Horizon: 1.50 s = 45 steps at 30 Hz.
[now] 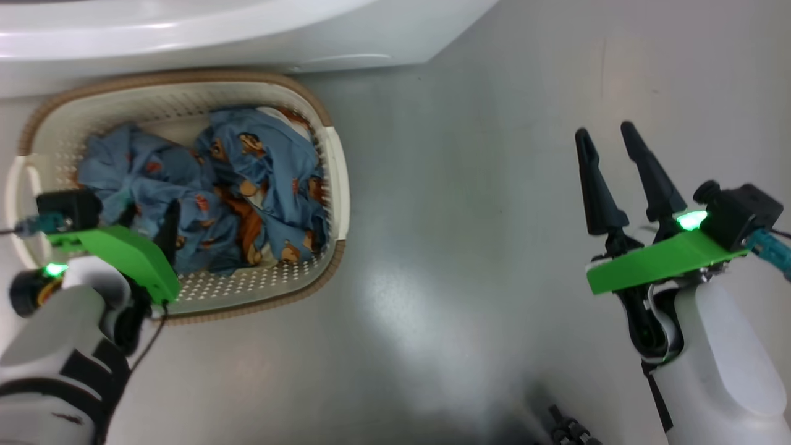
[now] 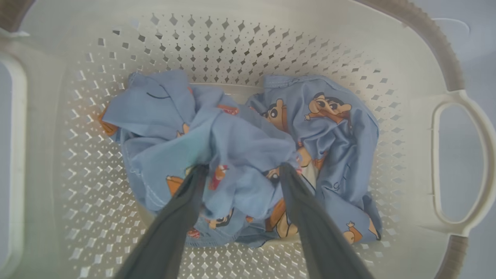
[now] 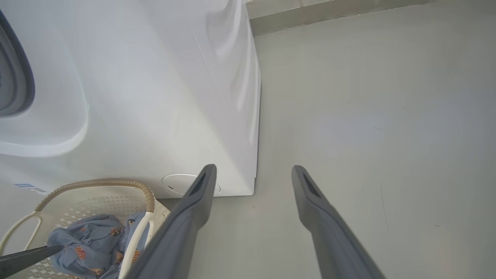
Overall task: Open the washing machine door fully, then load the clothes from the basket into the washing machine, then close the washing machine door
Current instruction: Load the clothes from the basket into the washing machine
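One basket (image 1: 185, 79) is seen on the grey floor (image 1: 469, 216) at the left, set just on the near side of the one white washing machine (image 1: 185, 37), whose front fills the far edge of the head view. Two white handles are counted on the basket, one on the left end (image 2: 15, 155) and one on the right end (image 2: 486, 162). The clothes (image 1: 259, 167) are heaped inside it in two blue bunches, left and right, which touch in the middle; the number of garments cannot be told.

The left gripper (image 2: 243, 168) is lowered into the basket. Its two dark fingers (image 2: 178, 217) are held wide apart, their tips are above the fabric, and a raised fold of the left bunch is seen between them without being pinched.

The right gripper (image 1: 605, 128) is held over bare floor at the right, well apart from the basket. Its two fingers are spread and nothing is held between them. In the right wrist view the near right corner of the washing machine is seen between them.
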Tool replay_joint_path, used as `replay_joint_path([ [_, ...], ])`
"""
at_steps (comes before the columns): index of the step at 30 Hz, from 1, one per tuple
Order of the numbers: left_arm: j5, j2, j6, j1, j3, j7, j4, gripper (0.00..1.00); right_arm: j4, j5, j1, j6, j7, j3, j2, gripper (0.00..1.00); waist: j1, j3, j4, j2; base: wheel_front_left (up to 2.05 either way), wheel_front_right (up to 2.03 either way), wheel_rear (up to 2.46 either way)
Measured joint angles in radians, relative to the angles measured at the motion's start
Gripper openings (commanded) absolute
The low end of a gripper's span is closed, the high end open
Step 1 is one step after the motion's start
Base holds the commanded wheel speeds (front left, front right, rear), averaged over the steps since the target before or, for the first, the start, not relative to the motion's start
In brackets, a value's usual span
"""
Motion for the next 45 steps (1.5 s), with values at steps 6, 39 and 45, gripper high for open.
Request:
replay_joint_path([
  [6,-0.010,0.022,0.000,-0.056,-0.036,0.047,0.053,1.00,-0.016,-0.006,-0.027,0.000,-0.007,0.014,0.010,1.00,0.0000,0.038,-0.026,0.0000,0.00,0.00,0.00],
  [39,-0.192,0.049,0.000,-0.032,-0.134,-0.022,-0.003,0.00,-0.014,-0.008,-0.044,0.000,-0.007,0.031,0.027,1.00,-0.0001,-0.009,-0.033,0.0000,0.00,0.00,0.00],
  [45,-0.220,0.052,0.000,0.015,-0.136,-0.050,-0.050,0.00,-0.006,-0.006,-0.021,0.000,-0.007,0.027,0.020,1.00,0.0000,-0.067,-0.020,0.0000,0.00,0.00,0.00],
])
